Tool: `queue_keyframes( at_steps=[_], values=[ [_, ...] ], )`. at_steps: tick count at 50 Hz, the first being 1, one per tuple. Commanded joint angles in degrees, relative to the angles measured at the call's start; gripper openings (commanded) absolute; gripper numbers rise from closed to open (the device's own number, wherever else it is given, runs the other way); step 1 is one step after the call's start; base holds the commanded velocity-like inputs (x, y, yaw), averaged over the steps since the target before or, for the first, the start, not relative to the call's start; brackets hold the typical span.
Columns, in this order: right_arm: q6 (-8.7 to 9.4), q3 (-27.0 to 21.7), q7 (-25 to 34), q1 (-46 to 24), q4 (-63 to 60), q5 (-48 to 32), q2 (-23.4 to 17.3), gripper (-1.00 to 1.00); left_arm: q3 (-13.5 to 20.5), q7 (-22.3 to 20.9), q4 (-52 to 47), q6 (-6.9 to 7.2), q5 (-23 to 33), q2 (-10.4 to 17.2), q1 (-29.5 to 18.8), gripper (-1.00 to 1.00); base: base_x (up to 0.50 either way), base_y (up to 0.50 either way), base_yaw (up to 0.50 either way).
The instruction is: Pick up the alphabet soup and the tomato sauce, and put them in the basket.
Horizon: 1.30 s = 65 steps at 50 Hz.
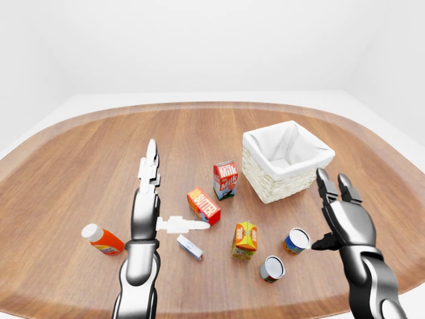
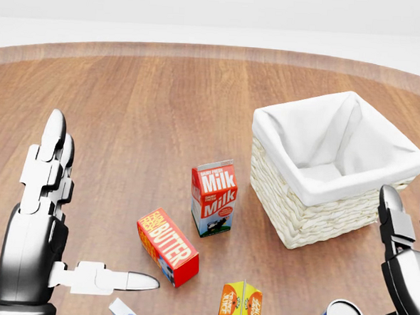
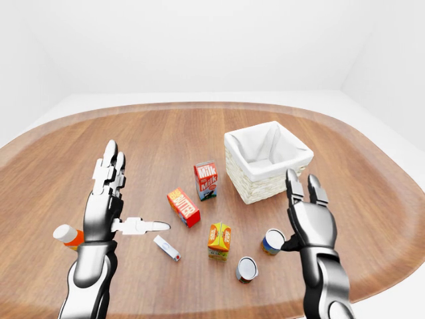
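Two cans stand at the lower right of the wooden table in the left-eye view: a blue and orange can (image 1: 296, 240), which I take for the alphabet soup, and a can with a reddish side (image 1: 271, 268), which I take for the tomato sauce. The wicker basket (image 1: 287, 161) with a white lining stands above them, empty. My right hand (image 1: 327, 214) is open, fingers up, its thumb tip just right of the blue and orange can; contact is unclear. My left hand (image 1: 176, 189) is open and empty, fingers up, thumb pointing right toward the butter box.
Between the hands are a milk carton (image 1: 226, 179), a red butter box (image 1: 204, 205), an orange juice carton (image 1: 245, 240) and a small white and blue box (image 1: 190, 247). A bottle with an orange label (image 1: 102, 240) lies at the left. The table edge (image 1: 212, 307) curves along the bottom.
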Motion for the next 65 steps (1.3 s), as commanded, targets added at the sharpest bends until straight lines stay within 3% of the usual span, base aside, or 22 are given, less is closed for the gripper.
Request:
queue_keyframes(
  at_steps=[1,39,65],
  values=[
    [0.00,1.2,-2.5,-0.8,2.3,-2.4,-1.0,1.00,0.0,0.0,0.1,0.00,0.1,0.1,0.0,1.00,0.00,0.00,0.00],
    [0.00,4.5,-9.3,-1.9,10.7,-6.8,-3.6,1.00,-0.1,0.0,0.5,0.00,0.3,0.1,-0.3,1.00,0.00,0.00,0.00],
    [0.00,8.4,-14.4,-6.9,21.0,-8.2,-6.5,1.00,0.0,-0.1,0.5,0.00,0.3,0.1,-0.1,1.00,0.00,0.00,0.00]
  ],
)
